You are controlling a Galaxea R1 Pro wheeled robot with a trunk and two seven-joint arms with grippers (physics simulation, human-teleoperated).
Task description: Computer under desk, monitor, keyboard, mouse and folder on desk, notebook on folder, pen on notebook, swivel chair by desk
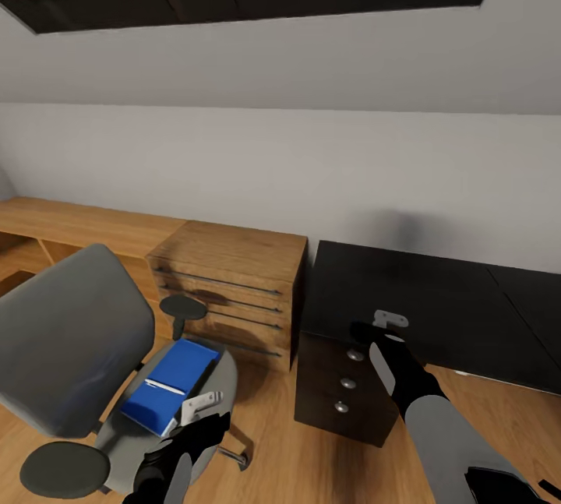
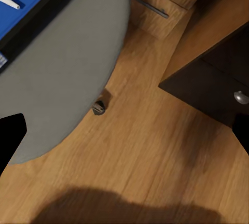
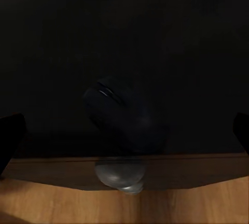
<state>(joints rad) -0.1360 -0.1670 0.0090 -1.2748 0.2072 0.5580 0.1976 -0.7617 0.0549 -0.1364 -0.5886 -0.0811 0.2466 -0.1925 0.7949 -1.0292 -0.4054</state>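
Black worktop [image 1: 436, 294]: being overhung at its front edge by the right gripper [image 1: 387, 325], fingers spread; a dark mouse [image 3: 127, 112] is lying between them, ungripped, just above a drawer knob [image 3: 120, 175].

Swivel chair [image 1: 70, 333]: standing on the wood floor [image 2: 155, 151], left of the oak drawer unit [image 1: 234, 286].

Blue folder [image 1: 171, 383]: lying on the chair seat, a white pen [image 1: 165, 387] on it.

Left gripper [image 1: 201, 404]: being held just beside the folder's near corner, fingers spread, pinching nothing.
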